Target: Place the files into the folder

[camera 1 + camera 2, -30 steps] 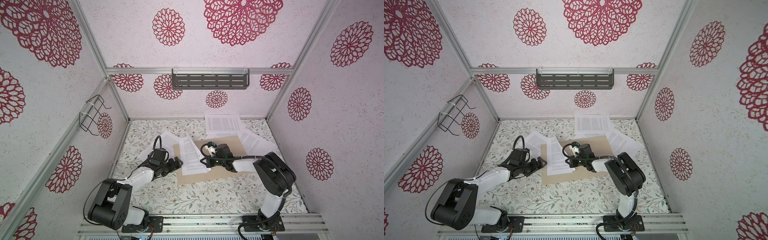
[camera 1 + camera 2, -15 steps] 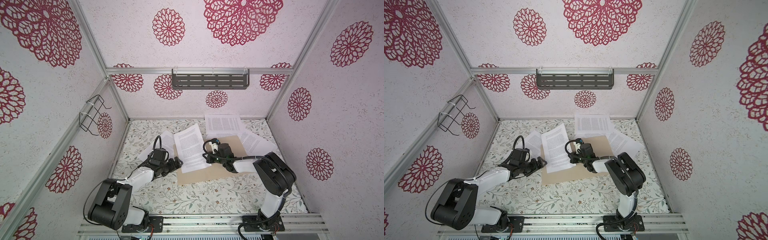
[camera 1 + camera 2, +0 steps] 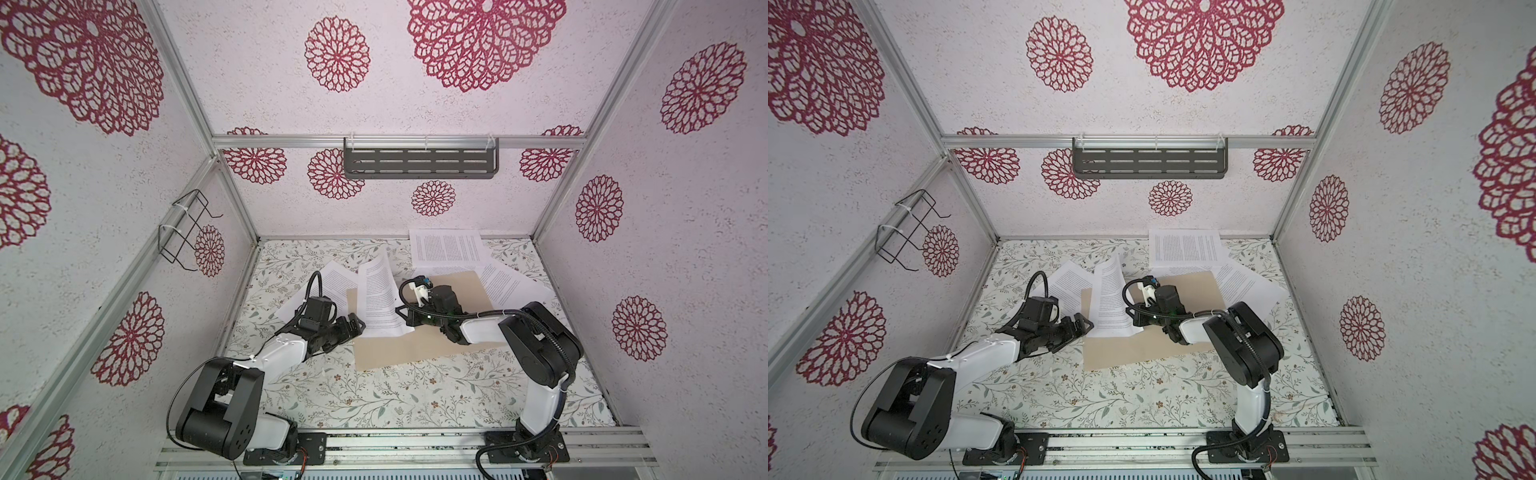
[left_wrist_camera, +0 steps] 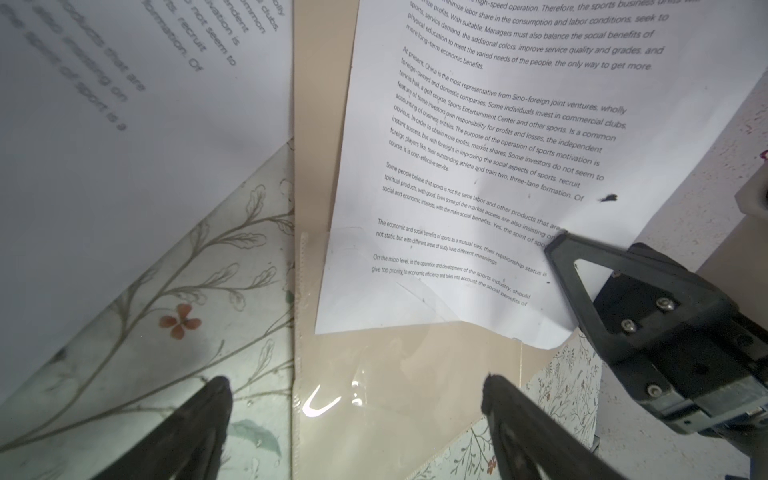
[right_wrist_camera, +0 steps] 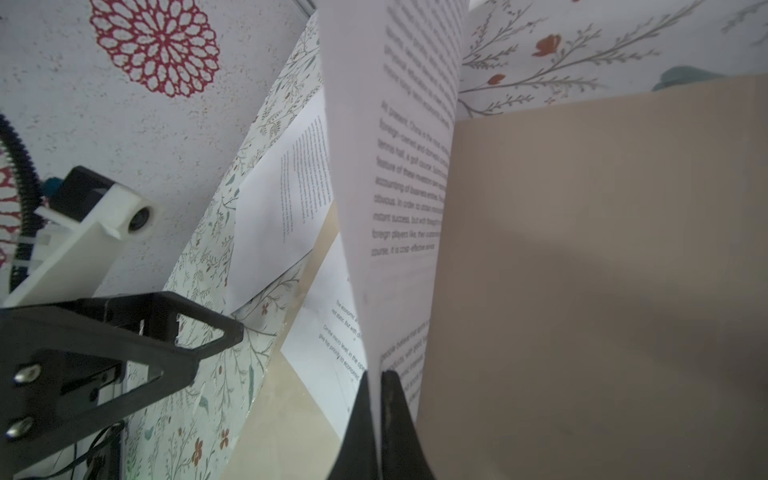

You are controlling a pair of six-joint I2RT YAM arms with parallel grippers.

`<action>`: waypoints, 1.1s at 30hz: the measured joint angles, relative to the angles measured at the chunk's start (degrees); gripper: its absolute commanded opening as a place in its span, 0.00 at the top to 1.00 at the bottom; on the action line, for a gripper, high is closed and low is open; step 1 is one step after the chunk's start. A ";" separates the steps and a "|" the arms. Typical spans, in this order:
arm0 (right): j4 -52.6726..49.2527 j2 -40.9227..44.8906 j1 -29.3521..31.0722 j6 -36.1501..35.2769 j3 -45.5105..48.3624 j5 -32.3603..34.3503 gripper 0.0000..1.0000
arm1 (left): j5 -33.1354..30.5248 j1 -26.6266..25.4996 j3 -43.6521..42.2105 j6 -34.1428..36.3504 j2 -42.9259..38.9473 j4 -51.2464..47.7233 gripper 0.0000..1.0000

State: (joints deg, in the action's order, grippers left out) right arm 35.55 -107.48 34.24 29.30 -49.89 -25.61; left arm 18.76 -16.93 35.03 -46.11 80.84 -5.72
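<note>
Right gripper: the right gripper (image 5: 375, 378) is clamped on the right edge of 1 printed sheet (image 3: 377, 291). It is a thin pinch, because flat paper gives no other hold.
Held sheet: it stands up, curved, over the left part of the folder (image 3: 399, 349). Its near end rests on the folder, so I judge it is being guided into place.
Left gripper: the left gripper (image 4: 355, 384) is spread wide and low at the middle of the folder's left edge, holding nothing. It is likely ready to steady the folder.
Folder: it lies flat in the middle of the tabletop (image 3: 395, 395). Whether it lies open I cannot tell.
Other files: 3 lie around the folder, the left sheet (image 3: 328, 282), the far sheet (image 3: 446, 247) and the right sheet (image 3: 509, 286).
</note>
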 measured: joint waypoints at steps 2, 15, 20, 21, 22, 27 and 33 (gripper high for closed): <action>-0.74 0.00 -0.02 -0.90 -0.04 -1.66 1.00 | 0.00 0.02 0.28 0.02 0.00 -0.02 0.03; -5.70 0.02 -3.69 -3.17 -0.79 -7.50 1.00 | 0.04 0.11 0.66 0.02 0.09 0.00 0.03; -6.34 0.04 -5.11 -2.64 -0.79 -7.48 1.00 | 0.57 0.13 0.83 0.00 0.17 0.02 0.03; -6.62 0.04 -5.31 -2.64 -0.79 -7.48 1.00 | 0.74 0.11 1.01 0.00 0.28 0.02 0.03; -7.34 0.04 -5.62 -2.67 -0.92 -7.50 1.00 | 0.96 0.13 1.27 0.00 0.48 0.02 0.03; -12.72 0.00 -6.36 -3.82 -3.82 -7.85 1.00 | 1.66 0.13 2.32 -0.02 2.19 0.63 0.02; -15.37 -0.68 -6.05 -5.81 -6.14 -10.16 1.00 | 2.12 0.13 2.38 -0.42 4.24 1.49 0.03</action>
State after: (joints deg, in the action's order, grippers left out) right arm 20.18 -108.16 28.18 23.49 -56.03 -35.77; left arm 20.88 -16.80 37.41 -46.52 85.08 -4.23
